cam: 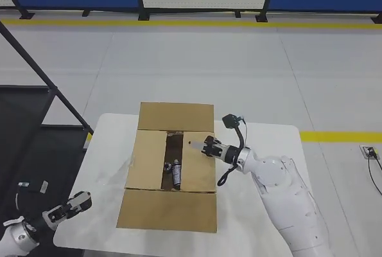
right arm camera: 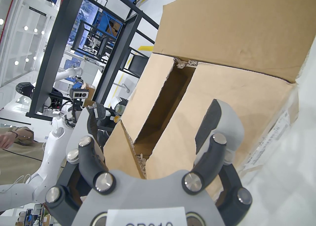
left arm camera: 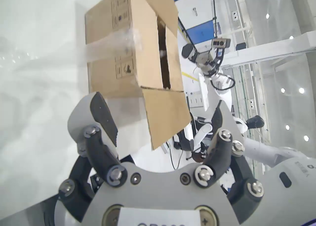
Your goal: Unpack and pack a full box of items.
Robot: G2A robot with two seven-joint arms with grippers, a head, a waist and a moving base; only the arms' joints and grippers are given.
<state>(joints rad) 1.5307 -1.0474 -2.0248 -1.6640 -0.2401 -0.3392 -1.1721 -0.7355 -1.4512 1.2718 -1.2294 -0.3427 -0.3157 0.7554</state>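
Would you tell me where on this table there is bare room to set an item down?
Bare table lies left of the box, up to the edge, and at the far right corner. Crowded: the narrow slot holding bottles, with jaws of the right arm beside it.

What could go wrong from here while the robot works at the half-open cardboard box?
1. Only a narrow gap is open over the bottles. The open right gripper, above the right inner flap, might press it down onto them instead of lifting it.
2. The left gripper sits open by the near corner of the table, apart from the box. With nothing steadying it, a pull on a flap could drag the box.
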